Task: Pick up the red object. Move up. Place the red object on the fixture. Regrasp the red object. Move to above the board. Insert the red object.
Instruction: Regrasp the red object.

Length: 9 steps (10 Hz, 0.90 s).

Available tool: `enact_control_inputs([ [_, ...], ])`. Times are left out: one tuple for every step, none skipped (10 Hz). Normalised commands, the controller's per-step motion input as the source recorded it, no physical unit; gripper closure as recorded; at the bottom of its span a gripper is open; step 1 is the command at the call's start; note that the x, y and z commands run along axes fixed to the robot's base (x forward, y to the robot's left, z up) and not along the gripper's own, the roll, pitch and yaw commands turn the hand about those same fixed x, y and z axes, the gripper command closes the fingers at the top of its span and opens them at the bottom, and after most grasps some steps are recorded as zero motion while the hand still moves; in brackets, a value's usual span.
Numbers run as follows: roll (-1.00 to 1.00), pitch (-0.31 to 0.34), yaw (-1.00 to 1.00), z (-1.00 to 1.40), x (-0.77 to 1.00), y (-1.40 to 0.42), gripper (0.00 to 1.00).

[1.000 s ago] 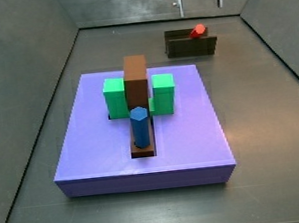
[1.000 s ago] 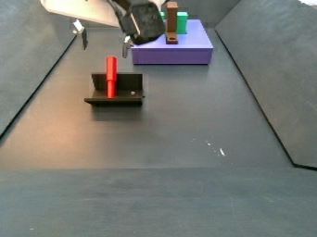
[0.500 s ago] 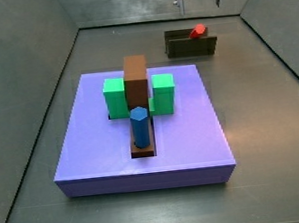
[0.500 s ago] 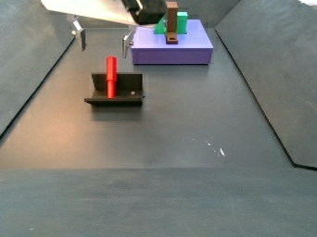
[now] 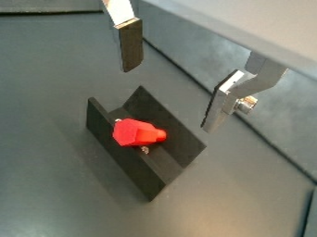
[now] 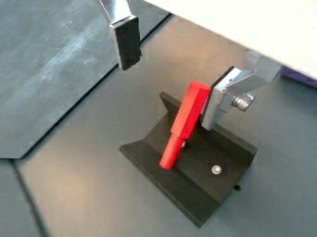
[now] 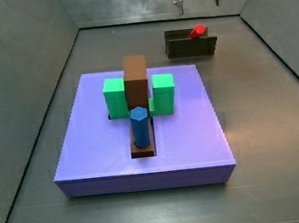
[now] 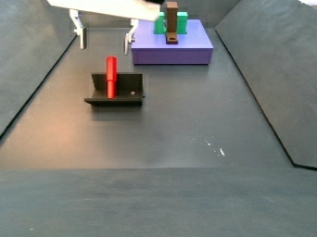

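Observation:
The red object is a thin red peg leaning at a slant in the fixture, a small dark box. It shows in both side views, and end-on in a wrist view inside the fixture. My gripper hangs above the peg, open and empty, its silver fingers spread wide; it also shows in a wrist view. The board is a lavender slab with green blocks, a tall brown block and a blue peg.
Dark grey walls enclose the floor on all sides. The board lies beyond the fixture in a side view. The fixture sits near the back wall.
My gripper has stayed at the same height above the fixture. The peg and fixture have not moved.

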Motion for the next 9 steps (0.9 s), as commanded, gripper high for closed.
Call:
enact_control_inputs([
  [1.00,0.000,0.17,0.00,0.07,-0.23,0.00],
  [1.00,0.003,0.17,0.00,0.11,-0.22,0.00],
  [1.00,0.003,0.18,-0.01,0.12,-0.19,0.00],
  [0.74,0.006,0.11,-0.17,0.25,-0.14,0.00],
  [0.57,0.020,0.09,-0.19,0.17,-0.11,0.00],
  [0.21,0.000,0.01,-0.06,0.00,-0.04,0.00],
  [0.01,0.000,0.00,0.00,0.00,0.00,0.00],
  [0.27,0.000,0.00,-0.23,0.10,-0.07,0.00],
  [0.62,0.000,0.00,-0.56,0.08,-0.21,0.00],
])
